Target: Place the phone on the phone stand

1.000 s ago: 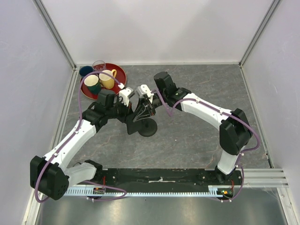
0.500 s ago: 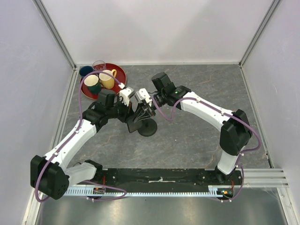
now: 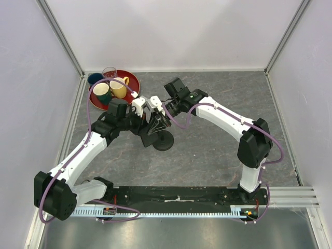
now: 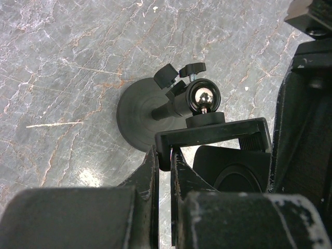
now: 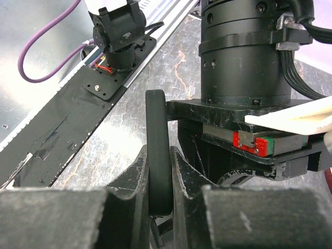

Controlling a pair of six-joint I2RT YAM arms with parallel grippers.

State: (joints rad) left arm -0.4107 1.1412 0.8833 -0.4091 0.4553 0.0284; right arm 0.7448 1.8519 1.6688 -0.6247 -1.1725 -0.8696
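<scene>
The phone stand's round disc base stands on the marble table, with a post, a shiny ball joint and a clamp bracket on top. My left gripper is shut on the bracket's left end. My right gripper is shut on the phone, which shows edge-on between its fingers. The phone's dark back sits just below the bracket. In the top view both grippers, left and right, meet over the stand base; the phone is mostly hidden there.
A red tray with a yellow mug, a green mug, a blue cup and a glass sits at the back left. The black base rail runs along the near edge. Walls close in the left, back and right.
My right arm has turned the phone a little at the stand's bracket. My left gripper has stayed at the stand.
</scene>
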